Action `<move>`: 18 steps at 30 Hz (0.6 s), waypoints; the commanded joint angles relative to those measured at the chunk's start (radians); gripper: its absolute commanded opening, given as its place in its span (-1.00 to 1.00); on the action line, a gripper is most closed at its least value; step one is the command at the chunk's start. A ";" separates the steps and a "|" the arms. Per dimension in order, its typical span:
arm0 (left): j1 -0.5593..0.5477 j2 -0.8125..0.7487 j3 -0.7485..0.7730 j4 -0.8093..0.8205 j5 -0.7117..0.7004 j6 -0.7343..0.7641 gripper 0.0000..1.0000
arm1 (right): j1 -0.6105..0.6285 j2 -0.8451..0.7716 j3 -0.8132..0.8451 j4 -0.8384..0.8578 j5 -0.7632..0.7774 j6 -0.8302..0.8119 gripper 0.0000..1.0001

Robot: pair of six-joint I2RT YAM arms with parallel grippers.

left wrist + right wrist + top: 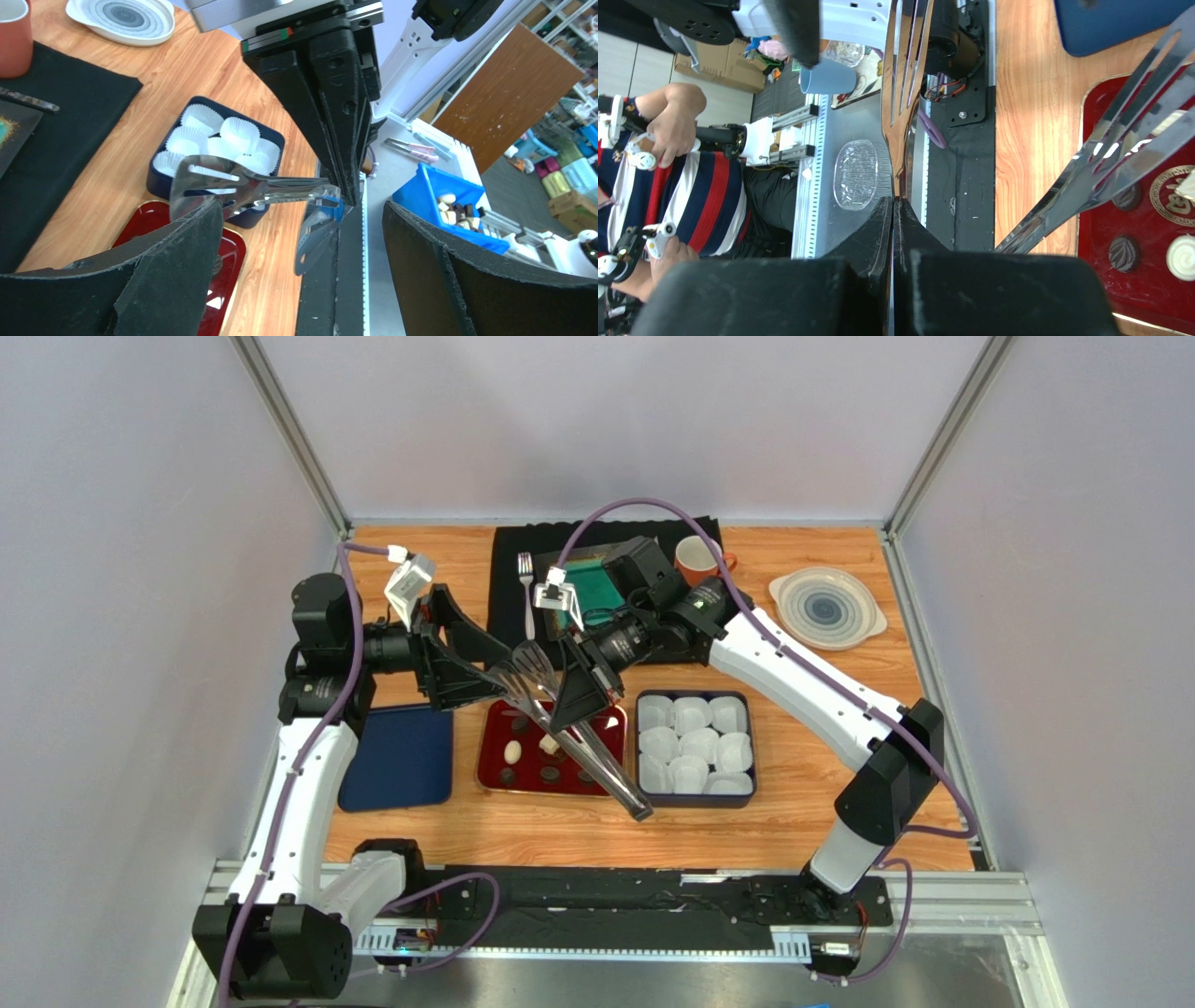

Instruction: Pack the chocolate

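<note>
Nearest on the wooden counter (828,784) lie a flat blue lid (400,756), a red tray (487,756) and a dark blue tray (694,697) filled with white paper cups (692,745). The chocolate (514,753) sits in the red tray, dark rounds and a few white ovals. Above that tray the right gripper (568,707) is clamped on one arm of the metal tongs (603,763), which hang spread over the chocolate. The left gripper (488,679) hovers just beside it with its jaws spread wide, holding nothing, the slotted tong head near one finger. Farther back are a black mat (508,588), a fork (528,588), an orange cup (694,557) and a ringed plate (828,606).
</note>
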 commanded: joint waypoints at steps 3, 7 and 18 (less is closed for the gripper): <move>-0.009 -0.014 -0.003 0.072 0.289 -0.048 0.67 | 0.007 0.017 0.084 -0.037 -0.079 -0.051 -1.00; -0.009 -0.018 -0.012 0.072 0.289 -0.058 -0.01 | 0.007 0.047 0.112 -0.080 -0.085 -0.070 -1.00; -0.009 -0.012 -0.023 0.068 0.289 -0.086 -0.66 | -0.037 0.054 0.133 -0.081 0.071 -0.079 -0.95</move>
